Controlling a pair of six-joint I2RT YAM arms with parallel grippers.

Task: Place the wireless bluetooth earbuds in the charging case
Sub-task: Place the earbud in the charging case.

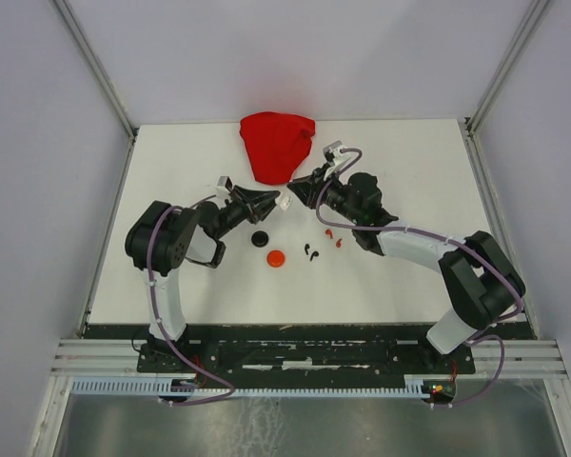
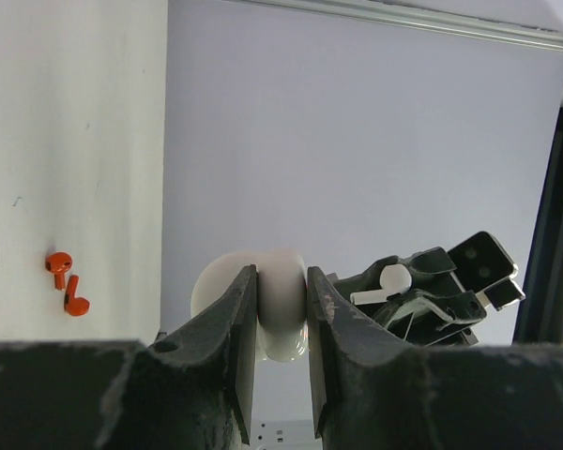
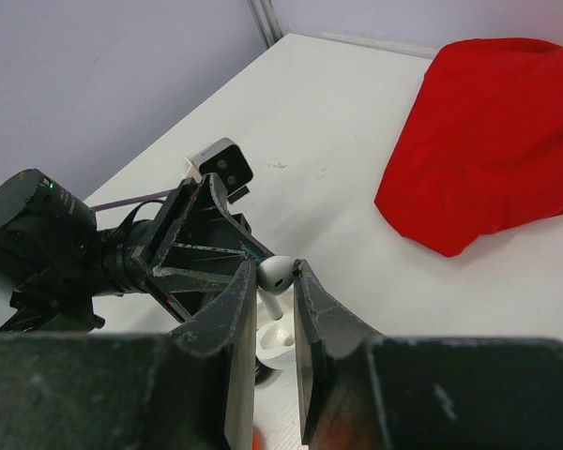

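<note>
My left gripper is shut on a round white charging case and holds it above the table; from above, the gripper and case are mid-table. My right gripper is shut on a white earbud, stem down, just above the open case. From above, the right gripper is tip to tip with the left. Its earbud also shows in the left wrist view. Two red earbuds and two black earbuds lie on the table.
A red cloth lies at the back of the table. A round black case and a round red case sit near the loose earbuds. Enclosure walls stand at both sides.
</note>
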